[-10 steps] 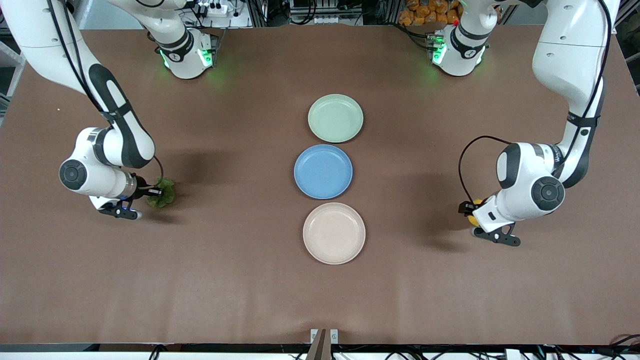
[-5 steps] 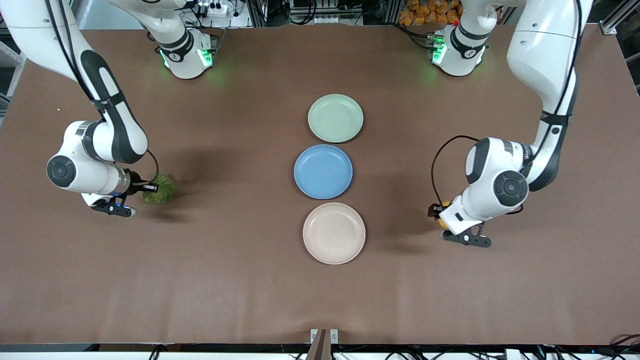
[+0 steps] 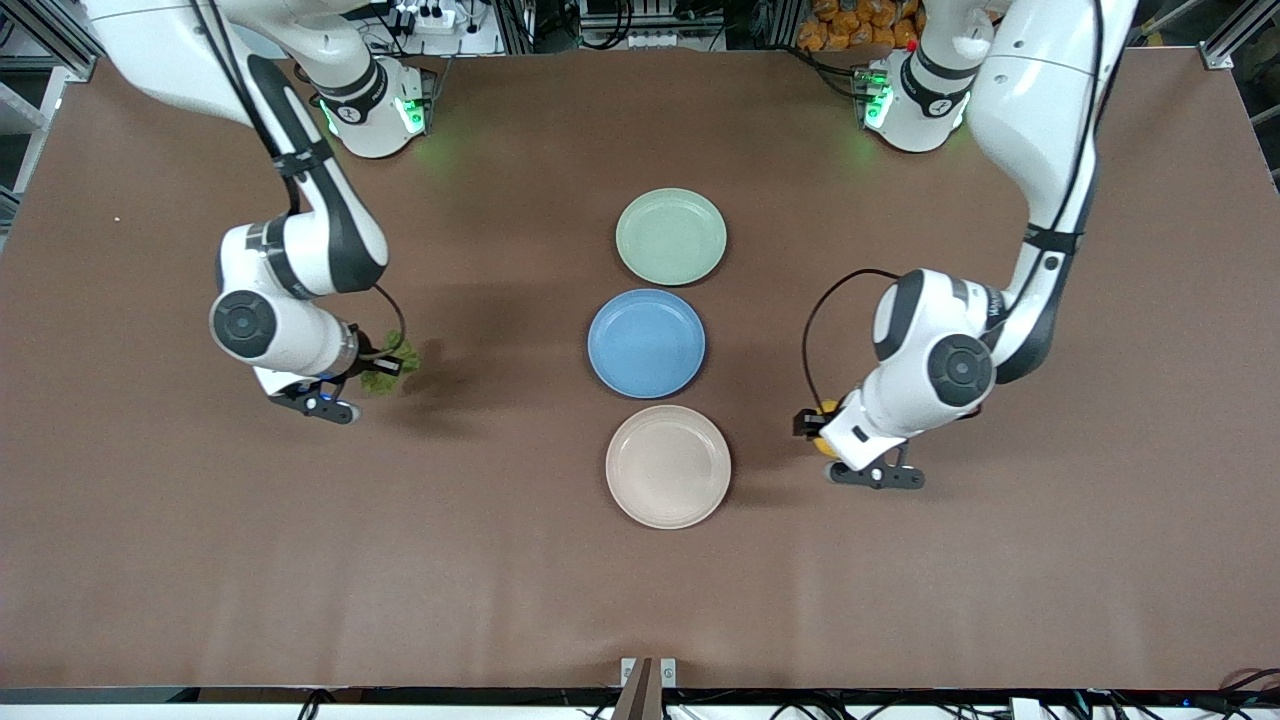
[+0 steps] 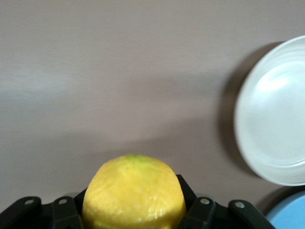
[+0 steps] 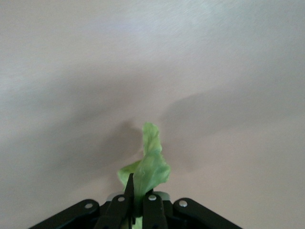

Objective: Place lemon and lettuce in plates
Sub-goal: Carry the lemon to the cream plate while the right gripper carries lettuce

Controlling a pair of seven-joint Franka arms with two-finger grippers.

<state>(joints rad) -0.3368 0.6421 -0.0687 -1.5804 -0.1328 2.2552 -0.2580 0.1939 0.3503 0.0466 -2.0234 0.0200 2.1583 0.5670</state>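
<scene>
My left gripper [image 3: 815, 428] is shut on the yellow lemon [image 3: 824, 441], held above the brown table beside the beige plate [image 3: 668, 466], toward the left arm's end. In the left wrist view the lemon [image 4: 134, 193] sits between the jaws and the beige plate [image 4: 274, 138] shows off to one side. My right gripper [image 3: 385, 367] is shut on the green lettuce [image 3: 394, 366], held above the table toward the right arm's end, level with the blue plate. The lettuce [image 5: 148, 167] sticks out from the closed jaws. The mint green plate [image 3: 670, 236] lies farthest from the front camera, empty.
A blue plate [image 3: 646, 342] lies between the mint and beige plates in the table's middle. All three plates are empty. The robot bases [image 3: 375, 105] stand along the table's edge farthest from the camera.
Both arms have moved toward the row of plates, the right with the lettuce and the left with the lemon. The plates have not moved.
</scene>
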